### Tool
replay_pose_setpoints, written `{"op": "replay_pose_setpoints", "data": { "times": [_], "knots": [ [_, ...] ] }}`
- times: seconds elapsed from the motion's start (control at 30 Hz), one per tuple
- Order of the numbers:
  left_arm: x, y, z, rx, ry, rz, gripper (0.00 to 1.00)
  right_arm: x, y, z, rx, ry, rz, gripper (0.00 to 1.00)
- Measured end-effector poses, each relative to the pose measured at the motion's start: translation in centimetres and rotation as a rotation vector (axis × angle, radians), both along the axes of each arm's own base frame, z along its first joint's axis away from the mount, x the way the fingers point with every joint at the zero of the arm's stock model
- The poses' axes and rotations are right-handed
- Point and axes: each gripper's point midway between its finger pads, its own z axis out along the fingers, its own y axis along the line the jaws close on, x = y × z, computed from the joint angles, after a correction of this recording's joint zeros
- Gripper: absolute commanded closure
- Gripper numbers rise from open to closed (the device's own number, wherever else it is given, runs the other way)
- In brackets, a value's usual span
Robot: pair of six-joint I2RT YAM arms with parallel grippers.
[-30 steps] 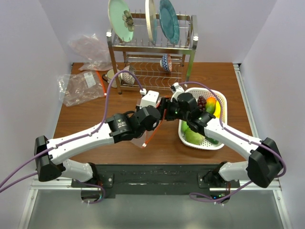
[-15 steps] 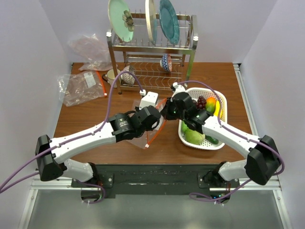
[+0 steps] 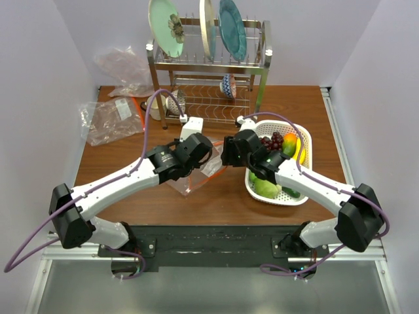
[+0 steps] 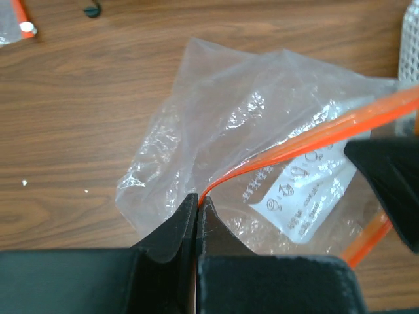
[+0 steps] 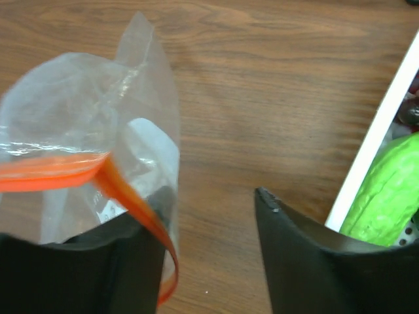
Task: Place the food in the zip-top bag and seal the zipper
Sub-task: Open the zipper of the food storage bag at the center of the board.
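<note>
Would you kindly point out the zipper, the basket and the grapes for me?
zipper point(image 4: 308, 140): left wrist view, middle of strip.
basket point(image 3: 308, 163): top view, right rim.
grapes point(image 3: 276, 140): top view, middle of bunch.

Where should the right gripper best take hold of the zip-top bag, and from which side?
On the zipper, at the loose lip curling over one finger of the open right gripper, coming from the basket side. The left gripper pinches the strip farther along, so a grip there would likely pull open the zip-top bag.
</note>
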Motion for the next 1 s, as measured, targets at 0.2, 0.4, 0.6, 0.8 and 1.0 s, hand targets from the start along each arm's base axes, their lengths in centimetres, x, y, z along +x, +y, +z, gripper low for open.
{"op": "replay_pose_setpoints", "data": {
  "times": [0.2, 0.4, 0.6, 0.8, 1.0],
  "knots": [
    [0.6, 0.6, 0.3, -0.002, -0.007, 0.007, 1.00, -0.4, 0.2, -0.2, 0.002, 0.010, 0.027, 0.22],
    [0.6, -0.9, -0.5, -0.029, 0.007, -0.052, 1.00, -2.1, 2.8, 0.8, 0.102, 0.036, 0.180, 0.22],
    [1.2, -2.2, -2.4, -0.016, 0.037, -0.067, 1.00, -3.4, 3.6, 2.3, 0.149, 0.030, 0.268, 0.21],
    [1.7, -2.9, -3.7, 0.022, 0.062, -0.073, 1.00, -4.7, 1.7, 5.9, 0.164, -0.050, 0.269, 0.25],
    [2.2, -3.7, -2.6, 0.002, 0.040, -0.090, 1.00, -5.8, -2.1, 6.7, 0.096, -0.075, 0.178, 0.23]
  ]
}}
